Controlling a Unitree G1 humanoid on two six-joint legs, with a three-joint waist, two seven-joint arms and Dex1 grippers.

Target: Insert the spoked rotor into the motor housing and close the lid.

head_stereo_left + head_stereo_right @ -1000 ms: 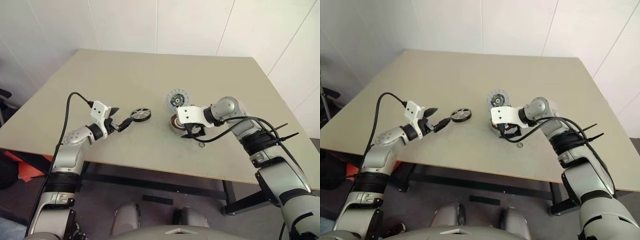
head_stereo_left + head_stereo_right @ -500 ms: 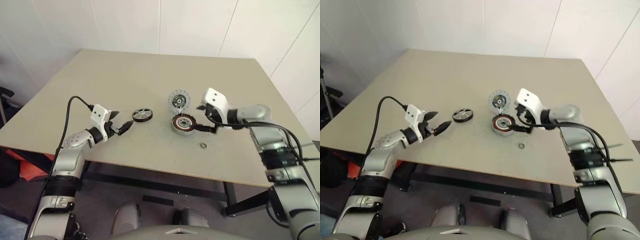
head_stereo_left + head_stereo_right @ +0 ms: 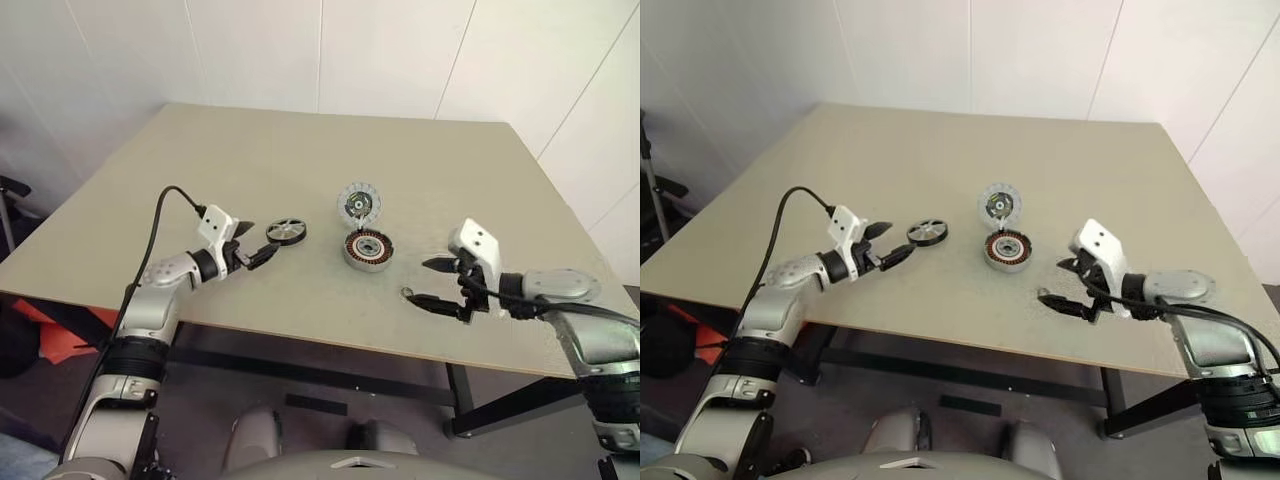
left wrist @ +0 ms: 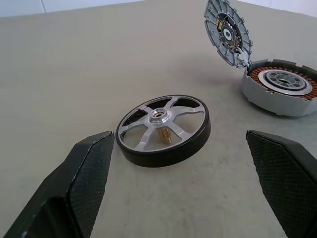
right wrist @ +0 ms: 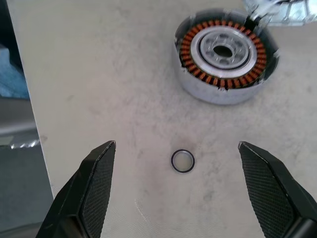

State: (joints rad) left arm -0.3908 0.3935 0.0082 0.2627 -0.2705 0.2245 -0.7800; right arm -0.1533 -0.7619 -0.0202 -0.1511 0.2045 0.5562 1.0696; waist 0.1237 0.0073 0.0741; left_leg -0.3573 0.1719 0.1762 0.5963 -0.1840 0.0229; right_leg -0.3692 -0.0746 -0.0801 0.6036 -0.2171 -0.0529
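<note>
Beige worktop (image 3: 250, 150): left tool (image 4: 181, 171) spread short of the wheel (image 4: 163, 130), right tool (image 5: 174, 186) spread; closing off-centre could flick it away

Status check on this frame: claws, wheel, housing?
Both claws open, empty. Left claw lined up on wheel. Housing empty, lid up. Right claw near small ring.
</note>
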